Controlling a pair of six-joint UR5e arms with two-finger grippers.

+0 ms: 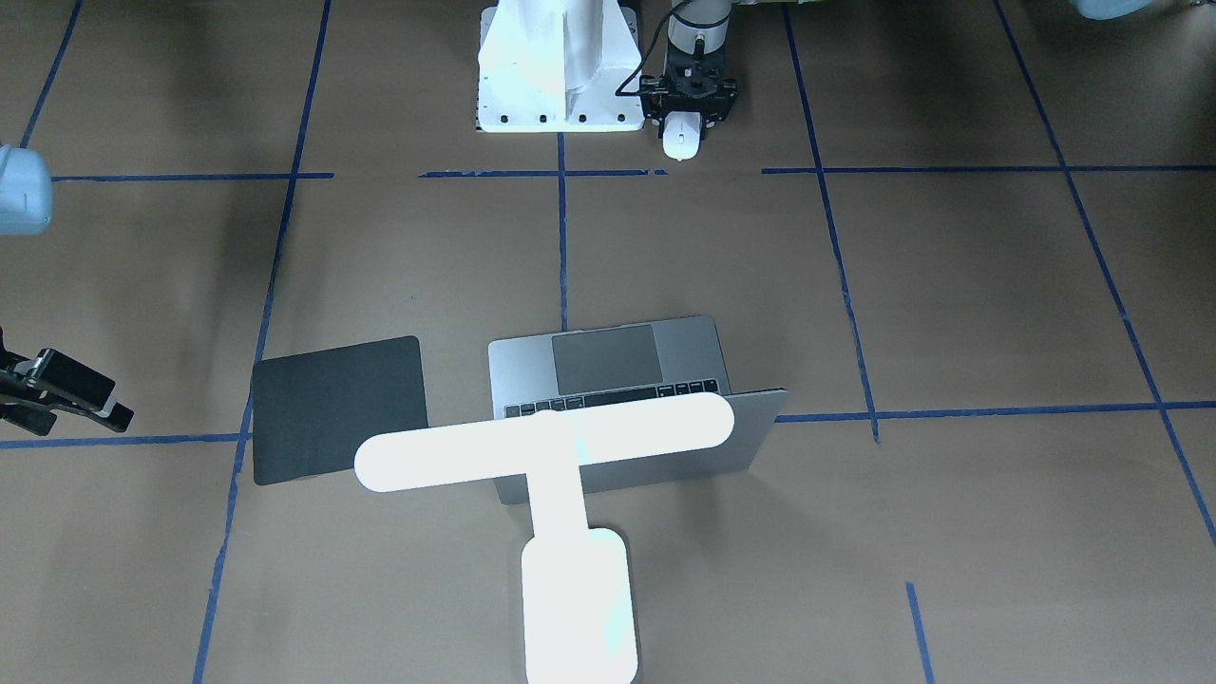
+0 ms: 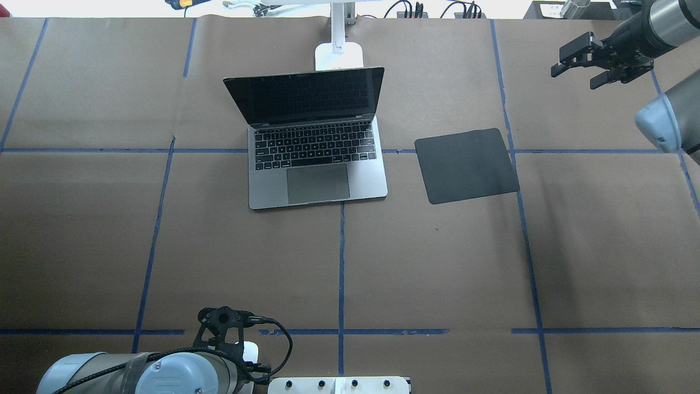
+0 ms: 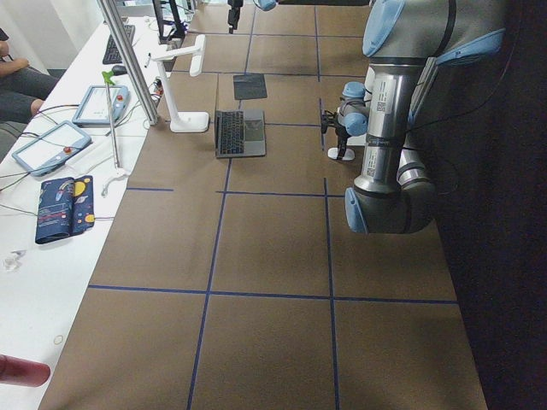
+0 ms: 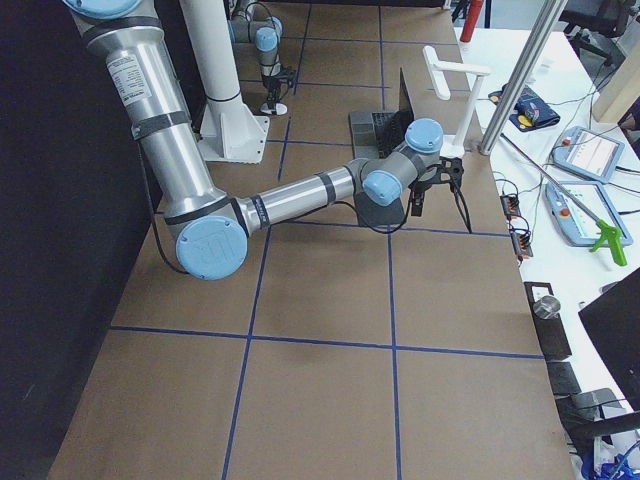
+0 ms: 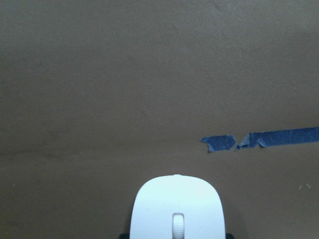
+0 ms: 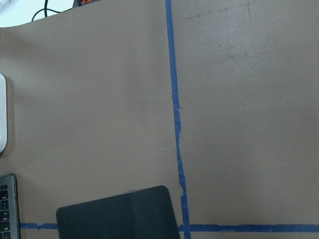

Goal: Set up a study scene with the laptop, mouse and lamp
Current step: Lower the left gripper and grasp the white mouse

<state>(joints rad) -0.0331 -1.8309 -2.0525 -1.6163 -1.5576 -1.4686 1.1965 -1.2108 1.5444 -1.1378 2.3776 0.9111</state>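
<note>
The mouse (image 1: 682,138) sits right at the robot's edge of the table (image 2: 437,262). Seen from over the robot's shoulders, that is far off at 7 o'clock from the laptop (image 2: 317,164). The left gripper (image 1: 686,116) is down over the back half of the mouse. I can only see little black bits of its jaws on the two sides, so I cannot tell if it has hold of the mouse yet. The mouse is still resting on the table.

The laptop stands open past the middle of the table. The lamp (image 1: 546,442) glows just behind it at 12 o'clock. A black mat (image 2: 466,164) lies flat just beside the laptop at 3 o'clock, with nothing on it. The right gripper (image 2: 582,67) hangs in the air at 1 o'clock from the mat, spread wide and holding nothing.

I guess the mouse goes on the mat. That is a long trip. The mouse is smooth and round, so it could slip out of a thin pinch. The arm could also bump the laptop on its way, or the other arm near the mat. The white block (image 1: 556,66) at 3 o'clock of the mouse is close too.
</note>
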